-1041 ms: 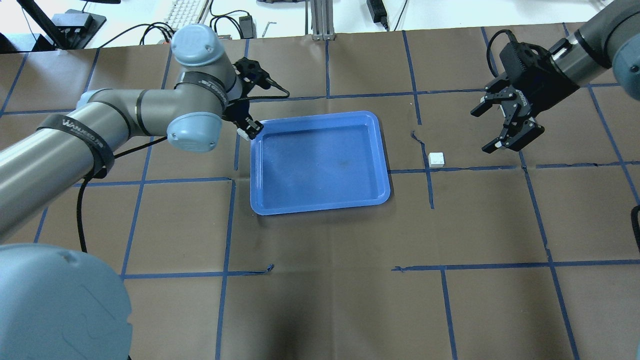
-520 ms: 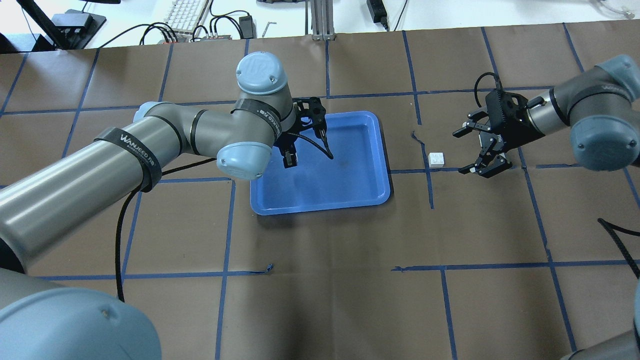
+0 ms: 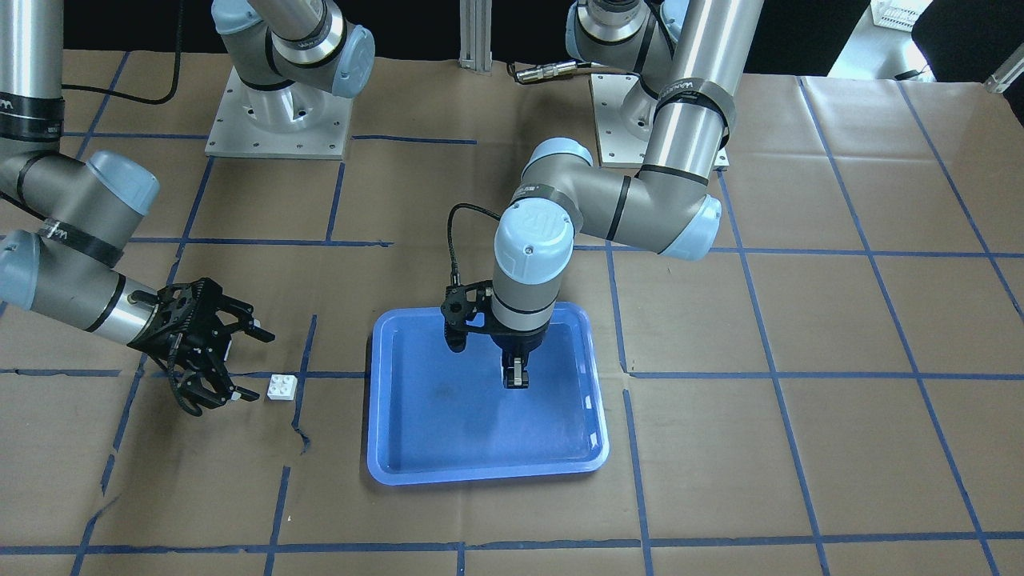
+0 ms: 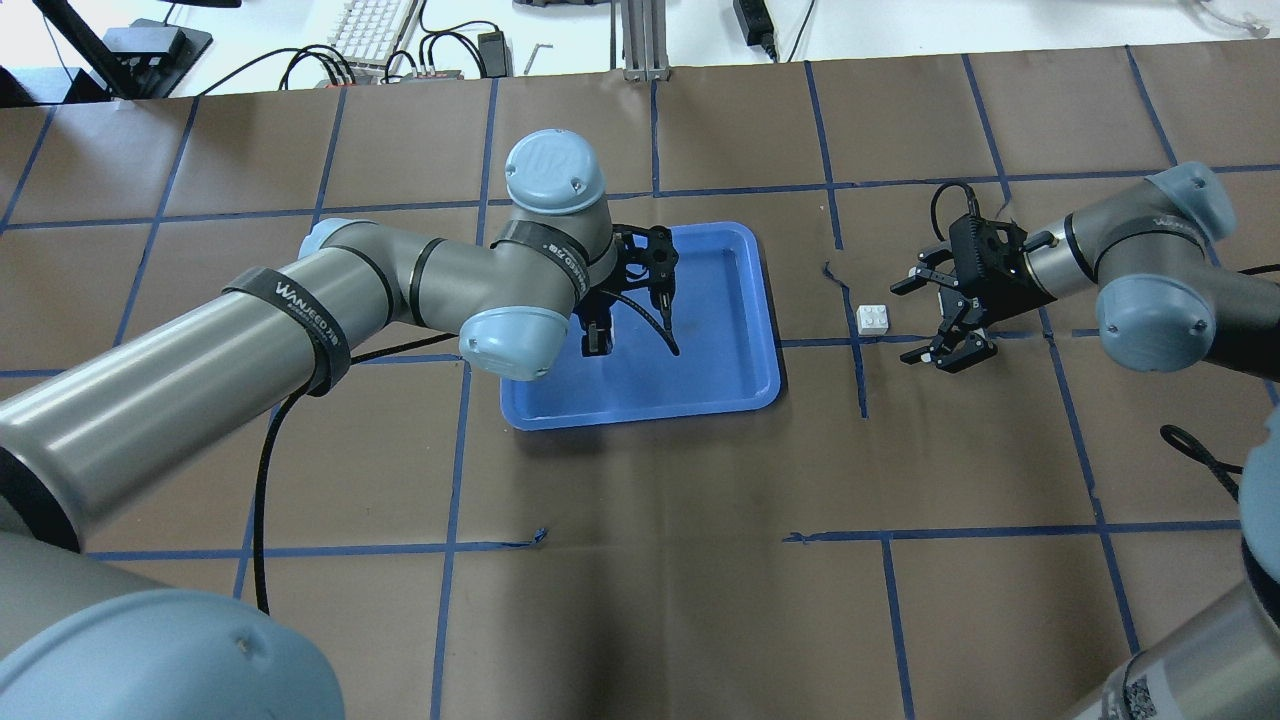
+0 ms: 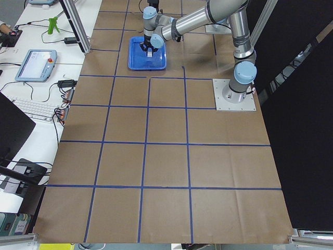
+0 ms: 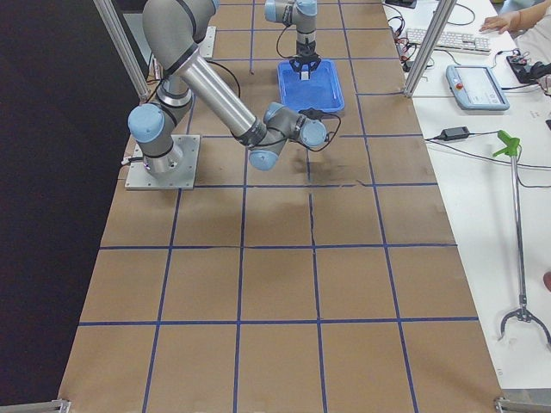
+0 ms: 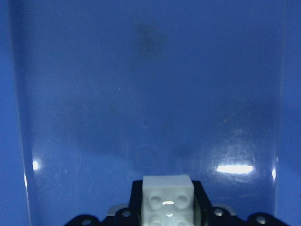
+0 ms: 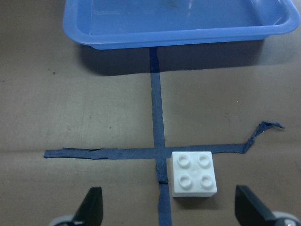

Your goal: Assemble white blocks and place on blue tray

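Table (image 3: 800,320) bears blue tray (image 3: 448,436) under down-pointing left tool (image 3: 517,382) clamping white block (image 7: 168,200); right tool (image 3: 252,366) gapes.

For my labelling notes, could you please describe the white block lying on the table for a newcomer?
From the blue tray, look toward the robot's right. Between tray and open right claw, the white block sits studs-up by a tape crossing; its twin is gripped in the left claw.

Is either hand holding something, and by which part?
The left hand pinches a white block by its opposite sides, above the blue tray. The right hand is open, empty.
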`<state>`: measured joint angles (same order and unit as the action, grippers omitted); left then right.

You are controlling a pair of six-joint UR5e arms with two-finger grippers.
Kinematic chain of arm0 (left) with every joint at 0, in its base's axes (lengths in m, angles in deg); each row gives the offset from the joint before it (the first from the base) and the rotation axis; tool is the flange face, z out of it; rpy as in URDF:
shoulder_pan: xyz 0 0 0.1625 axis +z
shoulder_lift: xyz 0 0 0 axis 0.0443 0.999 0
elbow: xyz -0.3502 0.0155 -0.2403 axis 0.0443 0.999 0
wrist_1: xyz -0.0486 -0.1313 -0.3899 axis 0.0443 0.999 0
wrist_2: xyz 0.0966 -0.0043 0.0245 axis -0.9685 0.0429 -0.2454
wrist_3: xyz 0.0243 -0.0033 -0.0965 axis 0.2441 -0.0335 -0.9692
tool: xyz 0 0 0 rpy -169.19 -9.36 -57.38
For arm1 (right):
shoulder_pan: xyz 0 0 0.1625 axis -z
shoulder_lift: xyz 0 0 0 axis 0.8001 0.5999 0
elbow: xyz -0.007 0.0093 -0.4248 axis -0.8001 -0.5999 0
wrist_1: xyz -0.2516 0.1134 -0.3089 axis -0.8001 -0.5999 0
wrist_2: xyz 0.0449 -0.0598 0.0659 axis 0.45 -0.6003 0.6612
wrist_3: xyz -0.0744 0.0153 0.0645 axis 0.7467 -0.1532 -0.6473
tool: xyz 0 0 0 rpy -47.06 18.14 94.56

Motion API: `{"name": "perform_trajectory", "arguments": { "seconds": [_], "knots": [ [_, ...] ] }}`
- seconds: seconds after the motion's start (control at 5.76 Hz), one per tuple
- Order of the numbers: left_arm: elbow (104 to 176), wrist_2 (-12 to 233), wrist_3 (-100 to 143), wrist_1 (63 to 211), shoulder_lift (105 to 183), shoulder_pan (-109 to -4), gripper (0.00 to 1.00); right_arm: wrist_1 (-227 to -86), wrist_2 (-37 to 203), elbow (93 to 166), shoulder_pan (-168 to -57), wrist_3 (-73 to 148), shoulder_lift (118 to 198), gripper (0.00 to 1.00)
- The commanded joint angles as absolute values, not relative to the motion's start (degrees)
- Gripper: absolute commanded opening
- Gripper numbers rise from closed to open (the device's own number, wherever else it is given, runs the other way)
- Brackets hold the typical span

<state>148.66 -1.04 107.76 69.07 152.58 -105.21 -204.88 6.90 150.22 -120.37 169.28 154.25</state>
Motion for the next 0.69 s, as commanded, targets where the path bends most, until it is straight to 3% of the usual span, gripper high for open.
{"name": "perform_trajectory", "arguments": {
  "seconds": [0.0, 0.52],
  "knots": [
    [148.4, -0.9, 107.2, 68.3, 153.4, -106.2, 0.1, -206.2, 10.4, 150.3, -120.6, 169.0, 152.5, 1.0],
    [148.7, -1.0, 106.6, 68.4, 154.9, -106.7, 0.11, -206.2, 10.3, 150.2, -120.6, 169.2, 152.5, 0.98]
  ]
}}
